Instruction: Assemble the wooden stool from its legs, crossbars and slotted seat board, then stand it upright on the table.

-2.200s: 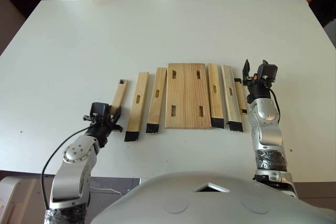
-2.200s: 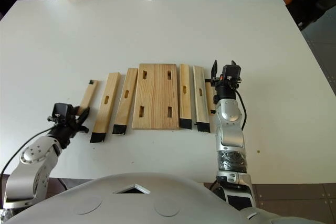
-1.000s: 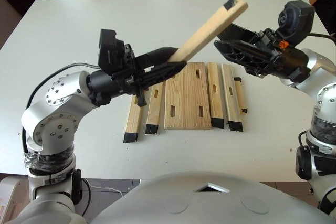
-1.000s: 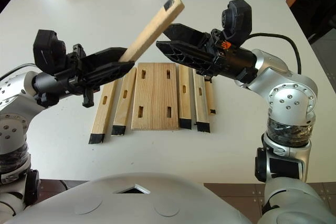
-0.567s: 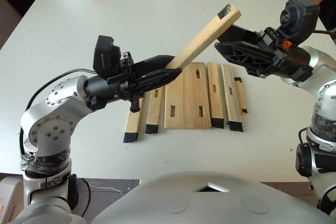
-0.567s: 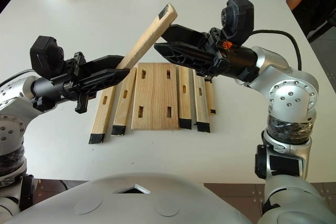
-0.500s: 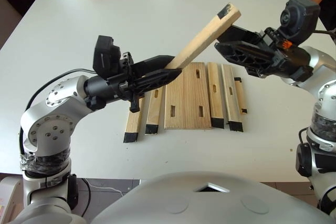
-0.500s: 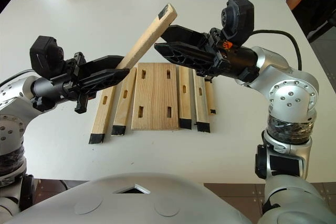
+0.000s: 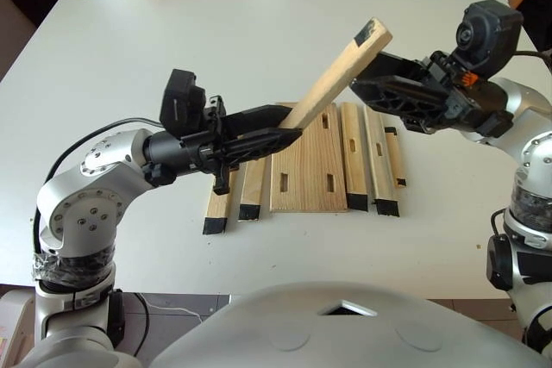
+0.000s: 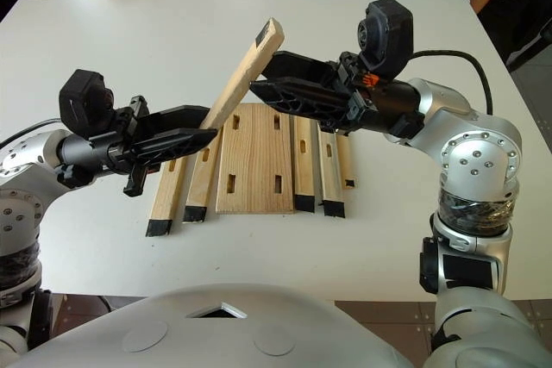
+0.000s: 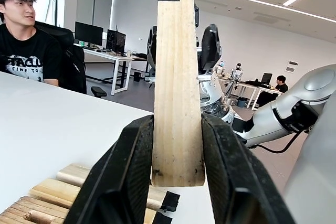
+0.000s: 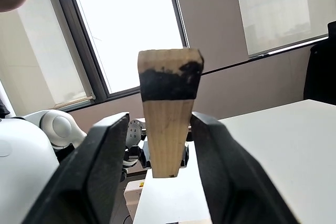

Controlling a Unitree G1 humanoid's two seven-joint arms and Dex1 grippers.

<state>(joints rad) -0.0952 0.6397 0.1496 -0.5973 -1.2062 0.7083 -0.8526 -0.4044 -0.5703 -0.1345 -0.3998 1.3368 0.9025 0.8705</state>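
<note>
The left pincer (image 9: 291,122) is clamped on the lower end of a crossbar (image 9: 336,75), holding it slanted up in the air above the board (image 9: 306,161). The right pincer (image 9: 364,71) is spread wide, a finger on either side of the crossbar's black-tipped upper end with gaps showing. The board lies flat on the desk (image 9: 129,66), with two bars (image 9: 255,174) just left of it and three bars (image 9: 366,157) just right.
</note>
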